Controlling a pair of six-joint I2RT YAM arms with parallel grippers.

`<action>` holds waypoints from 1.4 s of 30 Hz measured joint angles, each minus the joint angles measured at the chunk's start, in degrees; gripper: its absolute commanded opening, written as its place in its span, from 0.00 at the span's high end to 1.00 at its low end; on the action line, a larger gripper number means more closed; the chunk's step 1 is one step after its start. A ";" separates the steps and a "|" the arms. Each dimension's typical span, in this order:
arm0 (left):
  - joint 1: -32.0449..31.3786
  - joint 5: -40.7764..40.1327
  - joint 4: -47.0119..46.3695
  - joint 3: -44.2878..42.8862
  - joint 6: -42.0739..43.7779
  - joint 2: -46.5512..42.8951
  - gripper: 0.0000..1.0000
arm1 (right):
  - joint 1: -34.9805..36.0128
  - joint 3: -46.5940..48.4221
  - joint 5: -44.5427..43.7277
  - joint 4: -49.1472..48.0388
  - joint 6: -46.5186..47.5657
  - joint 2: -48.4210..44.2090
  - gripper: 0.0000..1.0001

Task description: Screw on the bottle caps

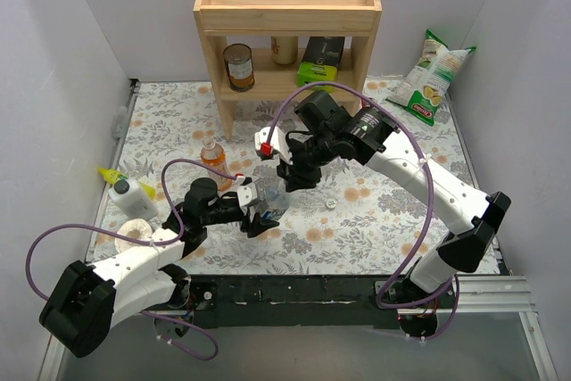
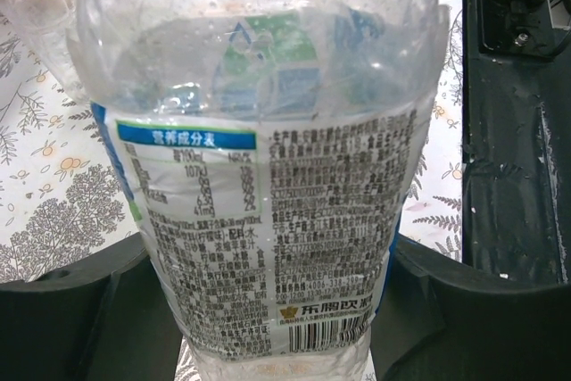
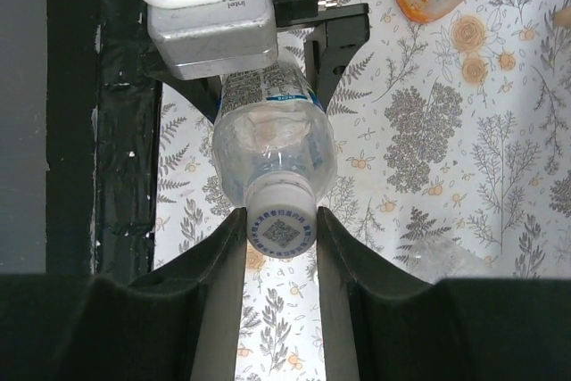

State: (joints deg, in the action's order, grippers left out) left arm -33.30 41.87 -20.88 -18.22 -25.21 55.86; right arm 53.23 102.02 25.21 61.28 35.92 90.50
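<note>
Item: labelled bottle (image 2: 268, 220), body clamped in left end effector (image 1: 257, 218); long axis toward right end effector (image 3: 281, 243), pinching white cap (image 3: 282, 227) on neck.

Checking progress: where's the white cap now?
The white cap tops the labelled bottle, pinched by the right gripper, mid-table just right of the orange bottle.

The orange bottle (image 1: 212, 160) stands just behind my left gripper (image 1: 257, 219), the squeeze bottle (image 1: 134, 195) farther left; near-right worktop (image 1: 375, 220) lies open.
</note>
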 measured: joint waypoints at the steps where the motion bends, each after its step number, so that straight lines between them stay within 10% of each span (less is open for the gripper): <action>1: 0.00 -0.17 0.02 0.02 0.04 0.02 1.00 | -0.02 0.11 -0.17 0.04 -0.35 0.13 0.61; 12: -0.04 -1.03 -2.71 0.61 -0.24 -0.31 1.00 | 0.70 2.54 -0.83 3.50 -1.53 4.13 0.37; 16: -0.02 -1.11 -3.54 0.79 -0.83 -0.37 1.00 | 0.96 4.68 -1.05 5.97 -1.95 5.35 0.08; 42: 0.35 6.67 -1.38 0.48 -5.81 -0.74 1.00 | 1.66 2.16 -1.22 0.26 6.43 -2.21 0.07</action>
State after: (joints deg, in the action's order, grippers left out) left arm -32.95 48.53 -22.26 -17.74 -31.03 55.11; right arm 54.89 104.18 23.99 61.54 42.35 88.29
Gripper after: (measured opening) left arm 0.625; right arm 0.939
